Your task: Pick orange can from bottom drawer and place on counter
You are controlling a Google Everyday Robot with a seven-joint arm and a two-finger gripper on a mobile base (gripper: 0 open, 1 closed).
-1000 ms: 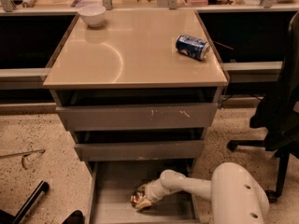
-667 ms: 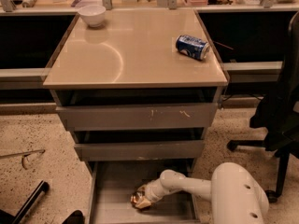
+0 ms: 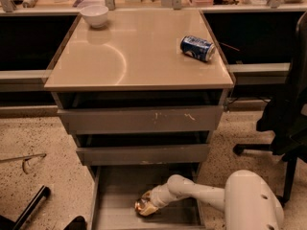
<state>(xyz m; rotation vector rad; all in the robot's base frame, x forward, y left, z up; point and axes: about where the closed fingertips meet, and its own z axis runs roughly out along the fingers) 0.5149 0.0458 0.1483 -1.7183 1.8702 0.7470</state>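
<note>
Orange can (image 3: 143,206) lay low on the grey floor of the bottom drawer (image 3: 117,195), which stood pulled fully out at the foot of the cabinet, and the can sat near the drawer's middle, towards its front. The gripper (image 3: 147,208) was down inside that drawer at the can's right side, and its jaws appeared clamped on the orange can, with the shiny body showing to their left. The white arm (image 3: 192,191) reached in from the right over the drawer's side wall, running back to the rounded white robot body (image 3: 252,202) at the lower right. Compared with a second before, the jaws had closed and the upper arm had shifted slightly to the right, but the can was in the same spot and had not lifted off the drawer floor. Above, the middle drawer front (image 3: 144,154) and the scratched top drawer front (image 3: 139,120) each stood slightly open. On the beige worktop (image 3: 134,61) the blue can (image 3: 197,48) lay on its side near the right edge, and the white bowl (image 3: 94,15) stood at the far left corner, both unchanged. A dark office chair (image 3: 288,123) stood to the right on the speckled floor (image 3: 43,138).
</note>
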